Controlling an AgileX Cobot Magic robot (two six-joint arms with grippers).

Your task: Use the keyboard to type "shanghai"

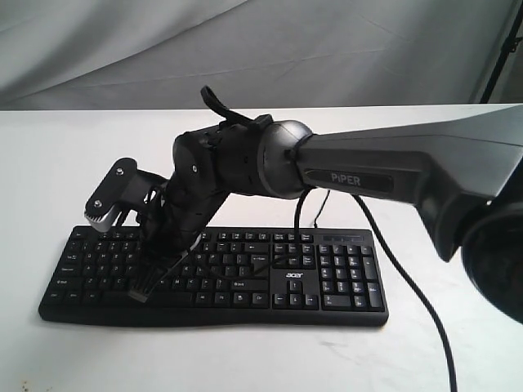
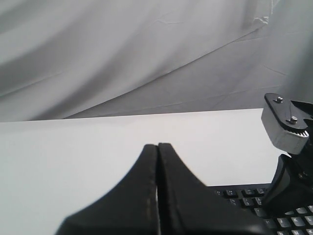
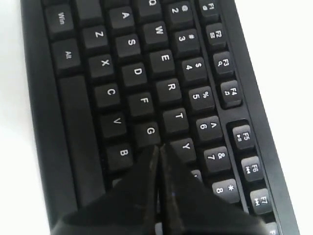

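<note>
The black keyboard (image 1: 327,282) with white legends and an "acer" logo lies along the front of the white table (image 1: 49,155). The right arm reaches across it from the right. My right gripper (image 1: 146,286) points down over the keyboard's left half, fingers pressed together with nothing between them. In the right wrist view the right gripper (image 3: 157,147) has its tip among the G, Y and B keys of the keyboard (image 3: 137,73) and hides the keys behind it. My left gripper (image 2: 157,145) is shut and empty above bare table, left of the keyboard's (image 2: 244,198) corner. I cannot make it out in the exterior view.
A thin black cable (image 1: 413,286) runs over the table past the keyboard's right end. The right arm's grey wrist part (image 2: 288,128) stands close on one side of the left gripper. Grey cloth (image 1: 245,49) hangs behind the table.
</note>
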